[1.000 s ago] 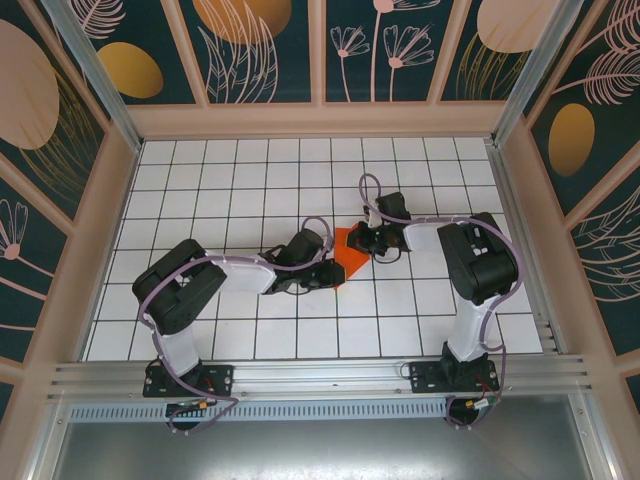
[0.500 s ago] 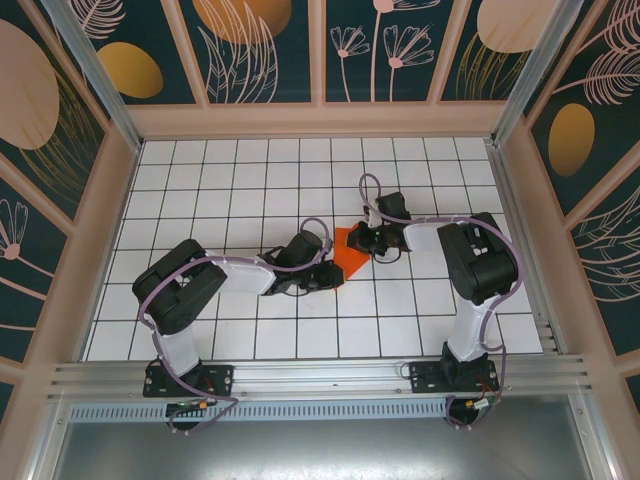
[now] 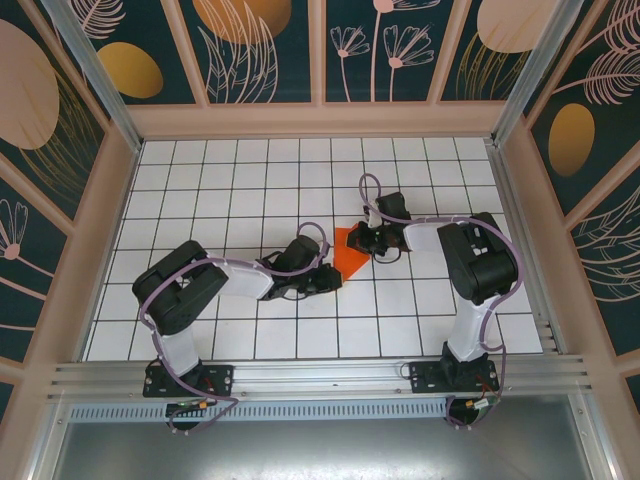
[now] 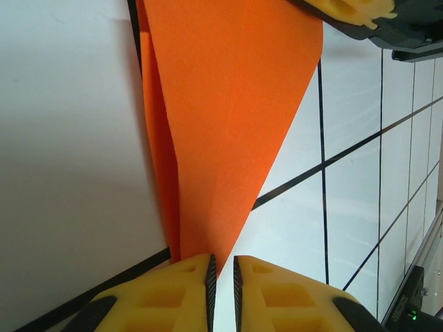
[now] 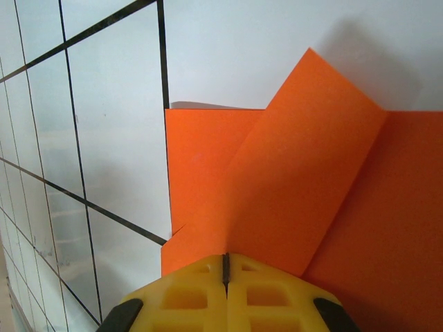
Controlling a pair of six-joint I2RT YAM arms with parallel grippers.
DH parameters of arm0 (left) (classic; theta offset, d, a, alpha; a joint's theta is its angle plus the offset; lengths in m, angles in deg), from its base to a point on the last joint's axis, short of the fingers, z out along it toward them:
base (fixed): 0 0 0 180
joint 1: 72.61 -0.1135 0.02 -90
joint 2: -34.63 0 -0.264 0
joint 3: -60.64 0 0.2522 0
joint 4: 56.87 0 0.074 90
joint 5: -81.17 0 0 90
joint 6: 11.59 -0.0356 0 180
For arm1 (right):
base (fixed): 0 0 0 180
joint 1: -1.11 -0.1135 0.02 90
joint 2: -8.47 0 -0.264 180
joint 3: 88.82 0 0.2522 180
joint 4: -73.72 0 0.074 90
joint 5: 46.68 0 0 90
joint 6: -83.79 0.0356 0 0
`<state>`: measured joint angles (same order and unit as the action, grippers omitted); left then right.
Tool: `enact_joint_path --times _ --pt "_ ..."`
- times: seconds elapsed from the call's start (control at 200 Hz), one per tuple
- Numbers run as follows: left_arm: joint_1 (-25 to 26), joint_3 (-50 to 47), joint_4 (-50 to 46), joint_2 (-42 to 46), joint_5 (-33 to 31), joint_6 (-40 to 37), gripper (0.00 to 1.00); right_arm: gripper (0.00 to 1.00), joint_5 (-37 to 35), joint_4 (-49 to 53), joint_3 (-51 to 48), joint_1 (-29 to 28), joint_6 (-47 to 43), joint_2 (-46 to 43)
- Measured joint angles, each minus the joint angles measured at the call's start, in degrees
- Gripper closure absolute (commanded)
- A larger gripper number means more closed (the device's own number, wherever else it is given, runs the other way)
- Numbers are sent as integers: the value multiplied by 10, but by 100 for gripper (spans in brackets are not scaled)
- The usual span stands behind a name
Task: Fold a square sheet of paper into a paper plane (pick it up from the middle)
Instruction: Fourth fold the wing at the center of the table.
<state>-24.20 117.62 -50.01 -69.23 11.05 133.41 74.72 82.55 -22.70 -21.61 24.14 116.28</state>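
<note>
**Top external.** The paper (image 3: 349,259), an orange-red sheet already folded to a pointed shape, is recorded lying on the gridded table (image 3: 200,200) near its middle, between the two arms. The left gripper (image 3: 333,282) is placed at the paper's near-left point and the right gripper (image 3: 368,240) at its far-right edge.

**Left wrist.** The paper (image 4: 228,104) is seen tapering to a tip that runs into the left gripper (image 4: 223,266). The jaws are parted by a narrow slit only. Whether the tip is nipped cannot be told.

**Right wrist.** The right gripper (image 5: 225,266) is shown fully closed, pads meeting in a line at the edge of a folded flap of the paper (image 5: 311,173). No layer can be seen held between them.

**Handling.** The paper is judged very light, thin and limp, easily creased or torn, and likely to slide on the smooth tiles. It is best taken by a raised edge or flap, with the opposite end pinned.
</note>
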Motion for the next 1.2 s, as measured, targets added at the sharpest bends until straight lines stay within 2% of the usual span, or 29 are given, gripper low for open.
enact_joint_path --times 0.175,0.335,0.455,0.595,0.761,0.906,1.201 --pt "5 5 -41 32 -9 -14 82 100 0 0 0 0 0 0" --pt "8 78 -81 34 -30 -47 85 100 2 0 0 0 0 1" --pt "8 145 -108 14 -61 -73 89 100 2 0 0 0 0 2" --pt "5 179 -124 -27 -79 -87 94 100 2 0 0 0 0 2" --pt "2 181 -146 -71 -85 -90 95 100 2 0 0 0 0 2" --pt "1 176 -146 -76 -83 -89 95 100 2 0 0 0 0 2" --pt "-5 99 -37 -66 -61 -56 95 100 2 0 0 0 0 2"
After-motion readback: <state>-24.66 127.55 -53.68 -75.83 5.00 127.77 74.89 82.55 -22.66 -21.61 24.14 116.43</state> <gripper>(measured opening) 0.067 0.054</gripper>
